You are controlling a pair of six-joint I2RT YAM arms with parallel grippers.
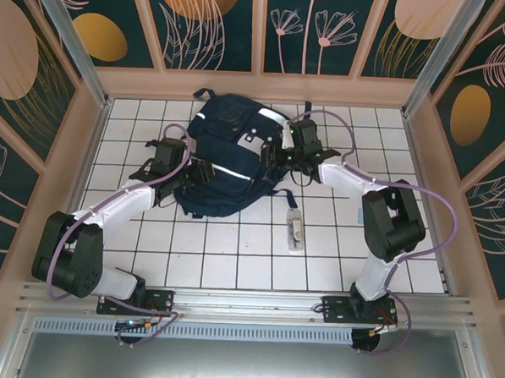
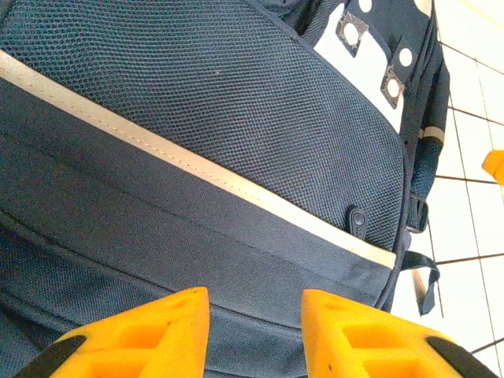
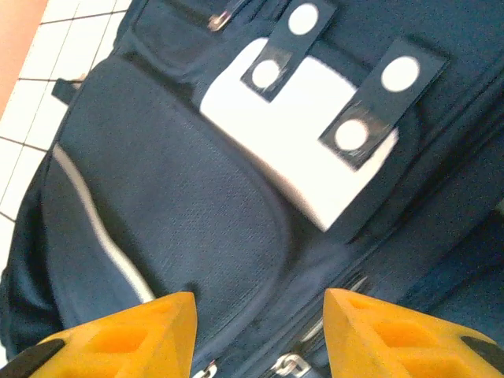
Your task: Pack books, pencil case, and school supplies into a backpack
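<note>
From overhead, the backpack [image 1: 225,154] lies at the far middle of the desk [image 1: 231,268], with an arm at each flank. The school supplies packet [image 1: 294,229] sits just nearer, right of centre. The wrist views add that the left jaws and right jaws are released and grasp nothing, over its reflective stripe [image 2: 197,169] and white patch [image 3: 315,142]. Bare tiles stretch to the desk's near edge.

Bright, even light falls from above on the white-tiled worktop [image 1: 232,256]; I see soft, short shadows beside the backpack [image 1: 225,154]. From the right wrist, its pale patch [image 3: 303,157] is washed out and slightly blurred; the left wrist mesh [image 2: 236,102] looks crisp and in focus.
</note>
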